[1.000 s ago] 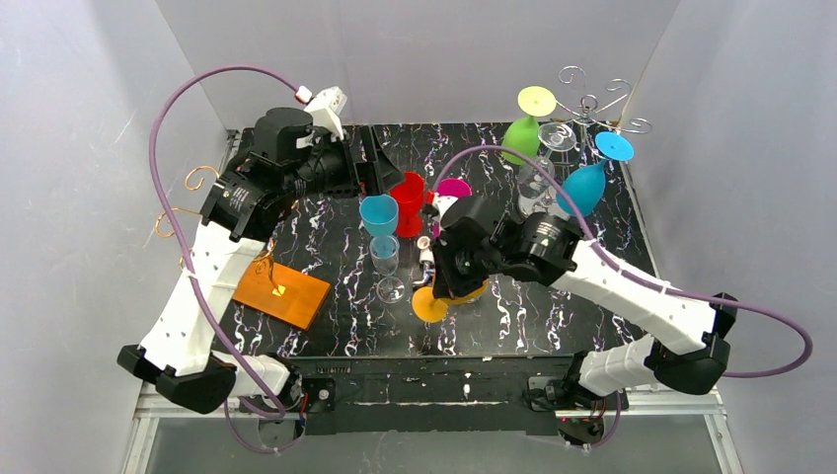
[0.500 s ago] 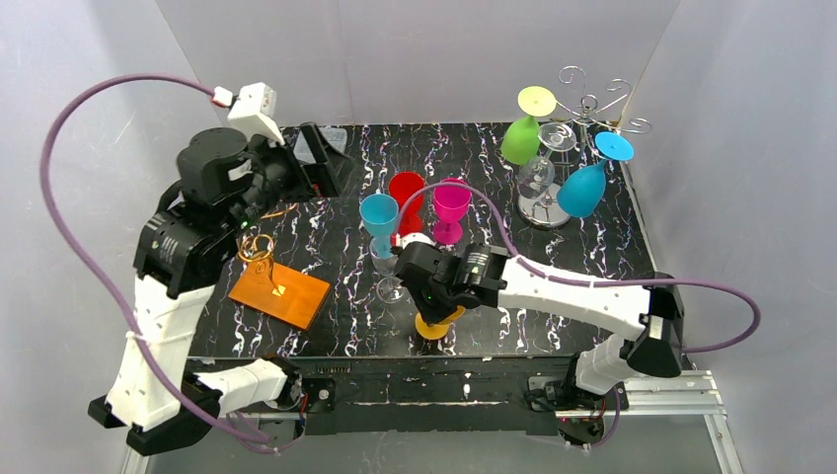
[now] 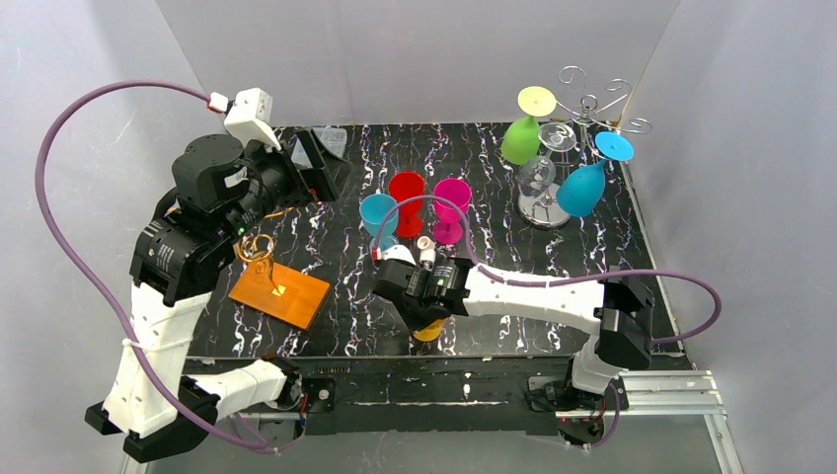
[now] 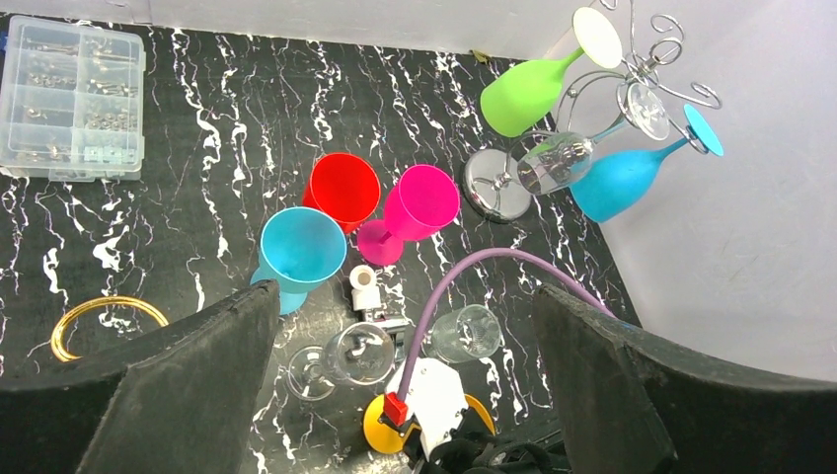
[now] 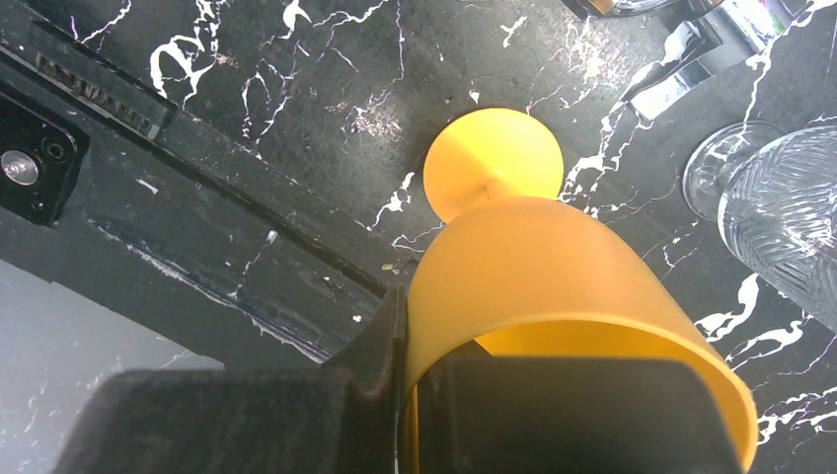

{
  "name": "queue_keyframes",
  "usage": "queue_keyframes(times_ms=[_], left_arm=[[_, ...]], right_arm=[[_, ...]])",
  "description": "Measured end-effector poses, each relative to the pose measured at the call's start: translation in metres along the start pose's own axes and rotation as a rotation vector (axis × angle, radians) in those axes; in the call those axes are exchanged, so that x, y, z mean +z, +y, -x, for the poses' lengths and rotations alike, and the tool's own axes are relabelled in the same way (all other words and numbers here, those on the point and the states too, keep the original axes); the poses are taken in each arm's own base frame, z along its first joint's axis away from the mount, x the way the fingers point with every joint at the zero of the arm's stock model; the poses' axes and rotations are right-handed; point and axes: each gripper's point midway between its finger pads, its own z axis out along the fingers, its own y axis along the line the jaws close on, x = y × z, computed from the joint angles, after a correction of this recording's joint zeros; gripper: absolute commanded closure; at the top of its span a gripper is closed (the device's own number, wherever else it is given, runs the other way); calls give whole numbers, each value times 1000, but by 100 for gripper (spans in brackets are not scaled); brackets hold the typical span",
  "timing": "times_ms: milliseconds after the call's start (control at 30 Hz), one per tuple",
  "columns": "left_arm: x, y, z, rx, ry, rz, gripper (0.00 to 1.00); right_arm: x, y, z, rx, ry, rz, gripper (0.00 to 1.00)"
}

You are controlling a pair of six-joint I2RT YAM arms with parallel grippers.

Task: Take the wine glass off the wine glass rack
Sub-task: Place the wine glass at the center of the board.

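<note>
Frosted orange plastic wine glass (image 5: 533, 286) off the wire rack (image 3: 589, 104), at black marbled table (image 3: 553, 326) near edge, foot seemingly touching it, rim pinched by right gripper (image 5: 410, 390); left gripper (image 4: 405, 326) spread, empty; clear compartment box (image 4: 141, 109) holds small hardware (image 4: 59, 69).

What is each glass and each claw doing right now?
orange glass: gripped at its rim
right gripper: shut on the orange glass
left gripper: open, empty
green glass: hanging foot-up on the rack
blue glass: hanging foot-up on the rack
clear glass: hanging on the rack
red glass: standing upright
pink glass: standing upright
turquoise glass: standing upright
</note>
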Motion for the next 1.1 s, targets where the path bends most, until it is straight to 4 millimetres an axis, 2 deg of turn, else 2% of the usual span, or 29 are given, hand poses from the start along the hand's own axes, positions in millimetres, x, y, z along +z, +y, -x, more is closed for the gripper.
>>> queue_keyframes(times_ms=[100, 200, 267, 400, 800, 1100], left_arm=[[1, 1, -2, 0, 4, 2, 2], [2, 1, -3, 0, 6, 2, 2], [3, 2, -4, 1, 8, 3, 2], [3, 2, -5, 2, 8, 3, 2], [4, 2, -6, 8, 9, -4, 2], [5, 2, -8, 8, 14, -4, 2]], right_arm=[[2, 0, 0, -4, -6, -12, 85], [3, -1, 2, -5, -14, -25, 74], [3, 0, 4, -7, -19, -32, 63], [2, 4, 9, -13, -27, -37, 52], [-12, 11, 21, -11, -50, -25, 39], [-18, 8, 20, -11, -40, -33, 31]])
